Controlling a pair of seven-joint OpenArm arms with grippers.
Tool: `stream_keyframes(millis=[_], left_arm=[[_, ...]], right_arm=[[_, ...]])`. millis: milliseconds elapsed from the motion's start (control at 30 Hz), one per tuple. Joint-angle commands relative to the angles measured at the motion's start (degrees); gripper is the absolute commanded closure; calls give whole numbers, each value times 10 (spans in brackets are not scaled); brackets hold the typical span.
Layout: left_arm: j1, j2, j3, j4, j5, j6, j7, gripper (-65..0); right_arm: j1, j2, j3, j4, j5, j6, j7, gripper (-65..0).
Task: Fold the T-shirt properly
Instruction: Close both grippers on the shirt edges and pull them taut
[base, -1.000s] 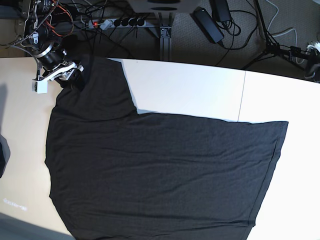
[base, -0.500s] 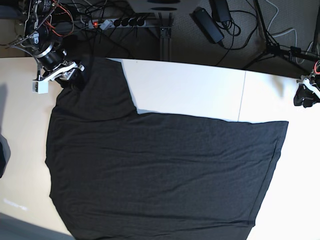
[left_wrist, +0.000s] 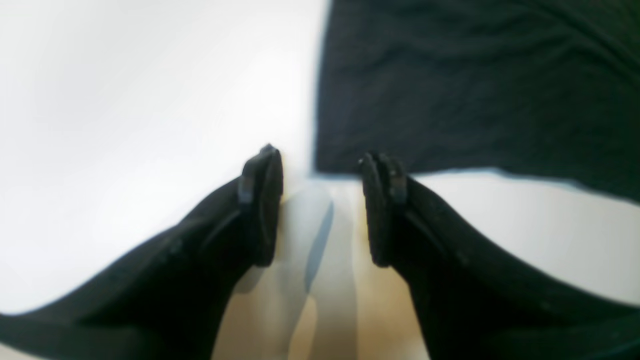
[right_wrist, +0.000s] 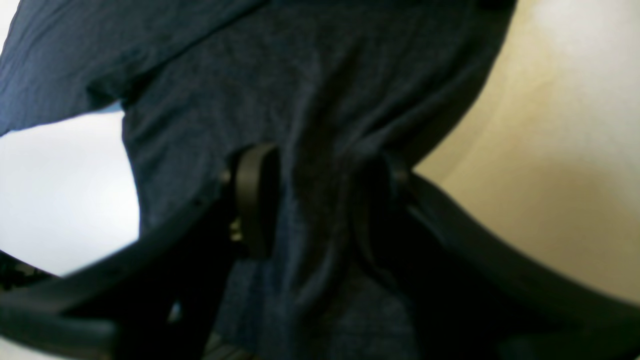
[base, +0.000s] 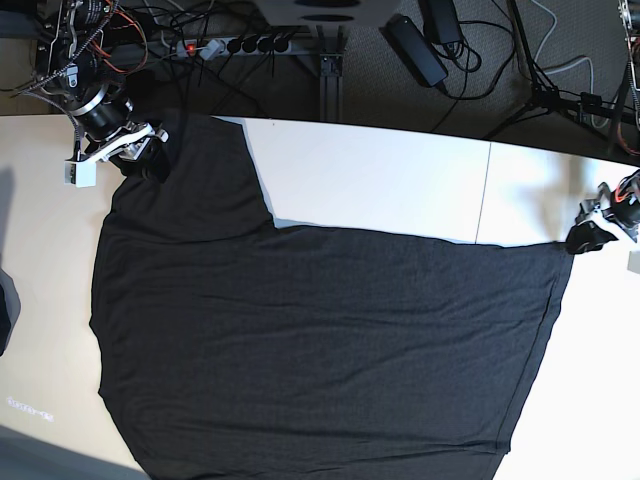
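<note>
- the t-shirt (base: 320, 350) lies spread flat, plain dark side up, filling most of the lower and middle of the base view; one sleeve reaches up toward the upper left of the frame and the hem edge runs down the right side.
- the table (base: 380, 180) under it is pale, white along the upper middle and right, more cream-coloured at the far left.
- the right gripper (base: 140, 152) sits at the upper left of the base view, right on the tip of that sleeve.
- in the right wrist view, the right gripper's (right_wrist: 312, 200) fingers (right_wrist: 252, 200) stand on either side of a bunched ridge of dark fabric (the cloth runs up between them and fans out toward the top of the frame), but it has not yet closed on the sleeve of the t-shirt (right_wrist: 300, 90).
- the left gripper (base: 590, 235) is at the right edge of the base view, just beside the upper right corner of the shirt.
- in the left wrist view, the left gripper (left_wrist: 322, 207) has its jaws parted with only bare table showing between them; it holds nothing.
- the corner of the t-shirt (left_wrist: 475, 85) fills the upper right of that view, its edge just beyond the fingertips (left_wrist: 262, 200) (whether the right-hand tip touches the cloth is too blurred to tell).
- cables and a power strip (base: 240, 45) lie on the floor along the top of the base view.
</note>
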Motion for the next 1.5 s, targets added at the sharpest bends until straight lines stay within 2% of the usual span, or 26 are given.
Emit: stream_keyframes(millis=[0, 367, 500, 633, 800, 867, 1267, 1467], left_arm=[[-6, -3, 7, 3, 10, -6, 13, -306], [-11, 33, 21, 3, 32, -6, 9, -306], [-17, 35, 21, 3, 40, 2, 2, -306], [-26, 30, 20, 3, 73, 33, -7, -306], [-27, 23, 20, 1, 95, 35, -3, -306], [-27, 21, 20, -5, 101, 45, -4, -306], [-61, 10, 20, -72, 90, 49, -3, -306], [-61, 32, 20, -72, 57, 30, 43, -306]], right_arm=[[-10, -1, -6, -8, -32, 17, -59, -291], [-10, -1, -6, -8, -32, 17, -61, -291], [-10, -1, -6, -8, -32, 17, -61, -291], [-11, -1, -6, -8, -32, 17, -61, -291], [-10, -1, -6, -8, -32, 17, -62, -291], [-10, -1, -6, -8, -32, 17, -62, -291], [-10, -1, -6, -8, -31, 17, -62, -291], [-10, -1, -6, -8, -31, 17, -62, -291]])
